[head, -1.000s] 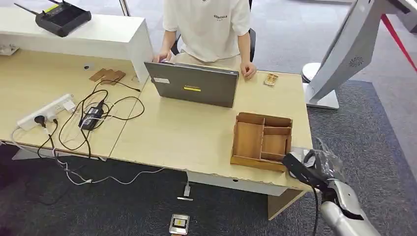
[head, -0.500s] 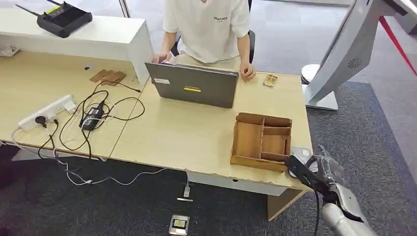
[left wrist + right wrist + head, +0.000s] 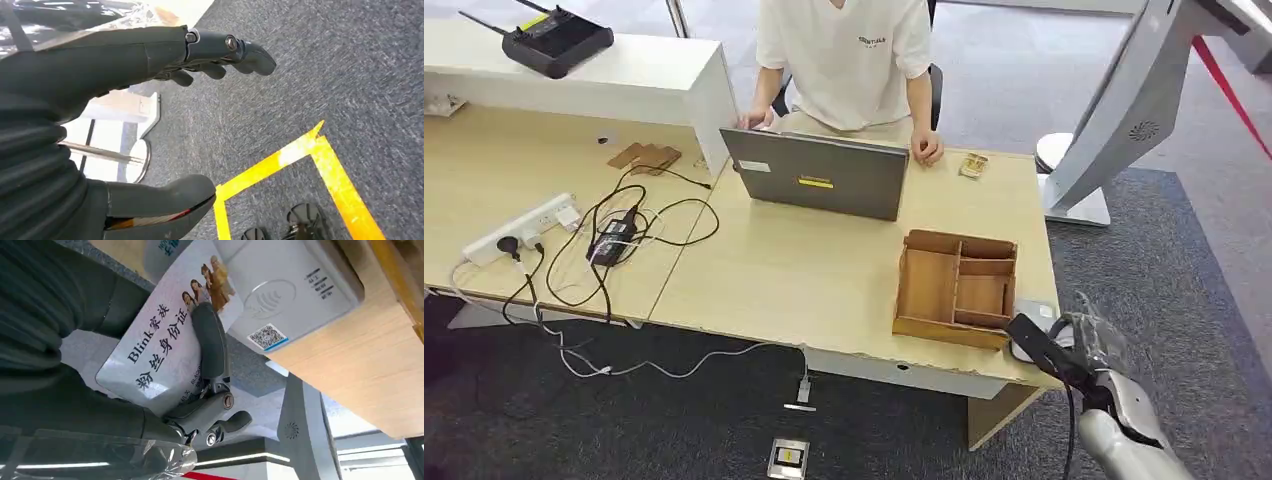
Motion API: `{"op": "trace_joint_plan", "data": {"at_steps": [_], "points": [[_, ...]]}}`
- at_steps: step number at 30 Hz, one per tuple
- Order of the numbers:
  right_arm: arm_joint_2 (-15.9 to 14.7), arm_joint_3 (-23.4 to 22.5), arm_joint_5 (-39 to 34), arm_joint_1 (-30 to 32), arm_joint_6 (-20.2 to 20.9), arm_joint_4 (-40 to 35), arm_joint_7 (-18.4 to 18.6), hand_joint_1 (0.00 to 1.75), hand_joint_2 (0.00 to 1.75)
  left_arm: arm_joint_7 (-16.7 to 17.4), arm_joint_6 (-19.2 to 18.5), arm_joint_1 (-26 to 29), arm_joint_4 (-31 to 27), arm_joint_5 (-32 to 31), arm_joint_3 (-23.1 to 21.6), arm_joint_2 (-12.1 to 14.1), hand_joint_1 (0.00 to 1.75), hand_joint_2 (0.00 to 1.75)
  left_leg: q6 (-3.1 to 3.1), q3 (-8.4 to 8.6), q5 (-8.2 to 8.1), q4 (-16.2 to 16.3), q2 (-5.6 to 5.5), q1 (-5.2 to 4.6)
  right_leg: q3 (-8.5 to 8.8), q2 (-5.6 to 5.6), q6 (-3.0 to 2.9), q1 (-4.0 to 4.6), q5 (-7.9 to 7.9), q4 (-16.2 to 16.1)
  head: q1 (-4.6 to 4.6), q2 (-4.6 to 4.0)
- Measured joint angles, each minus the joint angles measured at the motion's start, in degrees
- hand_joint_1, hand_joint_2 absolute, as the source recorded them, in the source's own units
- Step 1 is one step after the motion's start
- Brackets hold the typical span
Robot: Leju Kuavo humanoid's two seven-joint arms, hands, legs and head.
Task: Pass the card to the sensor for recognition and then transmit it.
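Observation:
My right hand (image 3: 1072, 345) is at the table's front right corner and pinches a white card (image 3: 160, 347) between its thumb and a finger. The card is printed with dark characters and small figures. Its far edge lies close over the white sensor (image 3: 287, 290), a flat reader with a wave mark and a QR sticker; whether they touch I cannot tell. In the head view the sensor (image 3: 1031, 313) sits on the table right of the wooden box. My left hand (image 3: 115, 60) hangs over grey carpet, fingers apart and holding nothing.
A wooden compartment box (image 3: 957, 288) stands just left of the sensor. A grey laptop (image 3: 816, 181) is further back, with a person (image 3: 844, 50) seated behind it. Cables and a power strip (image 3: 519, 228) lie at the left. A grey stand (image 3: 1124, 100) rises at the right.
My right hand with the card has drifted slightly lower and toward me at the table corner. The whole view has shifted a little.

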Motion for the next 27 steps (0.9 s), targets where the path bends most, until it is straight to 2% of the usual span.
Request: {"op": "trace_joint_plan", "data": {"at_steps": [5, 14, 15, 20, 27], "points": [[-0.04, -0.24, 0.87, -0.42, -0.57, -1.88, 0.55, 1.75, 1.75, -0.77, 0.00, -0.01, 0.42, -3.89, 2.32, -0.28, 0.00, 1.75, 0.00, -0.08, 0.00, 0.01, -0.04, -0.01, -0.06, 0.00, 0.02, 0.00, 0.02, 0.02, 0.00, 0.00], [-2.23, -2.47, 3.63, -1.52, -0.99, -13.14, 3.93, 1.68, 1.75, -0.94, 0.09, -0.03, 0.48, -13.33, 9.03, -1.25, 0.00, 1.75, 0.00, -0.27, 0.00, 0.01, -0.04, -0.02, -0.28, 0.00, 0.03, -0.01, 0.02, 0.03, 0.00, 0.00], [-2.56, -2.91, 4.26, -1.64, -0.97, -14.92, 4.37, 1.62, 1.75, -0.90, 0.09, -0.05, 0.48, -14.55, 10.11, -1.42, 0.00, 1.75, 0.00, -0.29, 0.00, 0.01, -0.04, -0.02, -0.29, 0.00, 0.03, -0.01, 0.02, 0.03, -0.02, 0.00], [-4.15, -4.72, 6.40, -2.71, -0.55, -23.70, 5.84, 1.61, 1.75, -0.85, 0.09, -0.17, 0.46, -20.07, 15.98, -2.38, 0.00, 1.75, 0.01, -0.34, 0.00, 0.01, -0.03, -0.03, -0.36, 0.00, 0.03, -0.02, 0.02, 0.03, -0.02, 0.00], [-5.16, -6.51, 7.04, -3.74, 0.76, -31.46, 6.43, 1.64, 1.75, -1.23, 0.09, -0.62, 0.24, -24.44, 23.28, -3.54, 0.00, 1.75, 0.01, -0.37, 0.00, 0.02, -0.03, -0.03, -0.37, 0.00, 0.03, -0.02, 0.02, 0.03, 0.00, 0.00]]}}
